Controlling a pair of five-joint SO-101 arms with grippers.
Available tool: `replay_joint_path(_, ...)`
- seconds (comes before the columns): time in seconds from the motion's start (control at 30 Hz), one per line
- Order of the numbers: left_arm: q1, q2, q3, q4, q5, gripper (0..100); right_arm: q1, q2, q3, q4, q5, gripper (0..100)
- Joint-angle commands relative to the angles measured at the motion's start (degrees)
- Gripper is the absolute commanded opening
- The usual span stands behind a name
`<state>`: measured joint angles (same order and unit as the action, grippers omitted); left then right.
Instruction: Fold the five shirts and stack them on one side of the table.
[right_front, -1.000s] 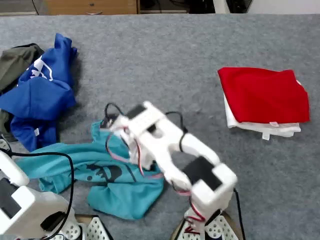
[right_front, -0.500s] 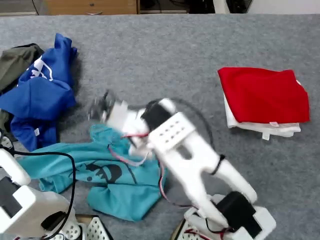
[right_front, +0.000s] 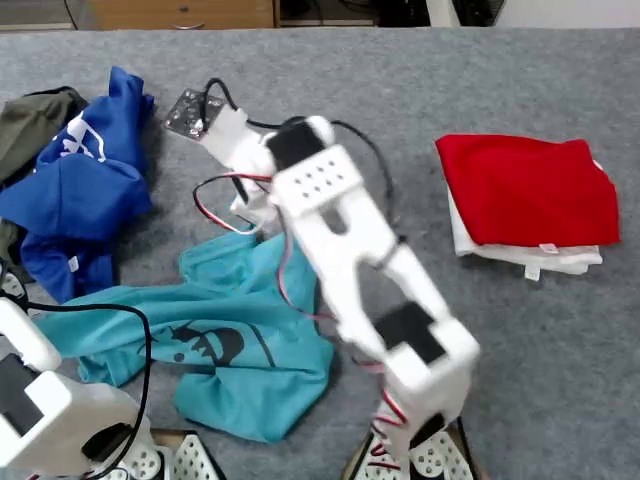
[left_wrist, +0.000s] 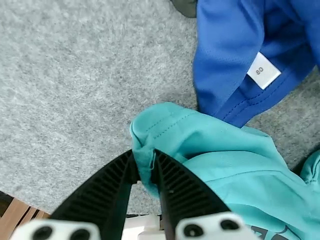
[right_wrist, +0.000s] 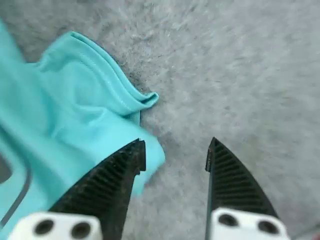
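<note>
2 of 5 done: red shirt (right_front: 530, 190) sits folded on white shirt (right_front: 525, 257) at the table's (right_front: 400, 100) right side. The teal shirt (right_front: 230, 340) lies crumpled front-left w/ blue shirt (right_front: 80, 190) & olive shirt (right_front: 30, 125) heaped beyond it, so 3 left to fold & stack. Now the left claw (left_wrist: 145, 161) is pinched tight on a fold at the teal shirt's edge, and the right claw (right_wrist: 175, 150) gapes wide w/ nothing in it over another teal edge. Vs 1 s ago the right arm has unfolded from a low crouch over that shirt and stretched out toward the far left.
</note>
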<state>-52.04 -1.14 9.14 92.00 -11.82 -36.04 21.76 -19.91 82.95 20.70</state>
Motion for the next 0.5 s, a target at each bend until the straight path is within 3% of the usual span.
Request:
replay_joint_path(0.0, 0.35, -0.40, -0.53, 0.18, -0.26, 2, 1.36, 12.35, -6.11, -1.23, -0.79, 21.3)
replay_joint_path(0.3, 0.44, -0.31, -0.09, 0.00, -0.26, 2, 0.31, 35.03, -33.19, 3.16, -0.26, 20.7)
replay_joint_path(0.47, 0.35, -0.31, -0.09, 0.18, -0.26, 2, -4.79, 43.91, -51.21, 11.25, -0.26, 6.6)
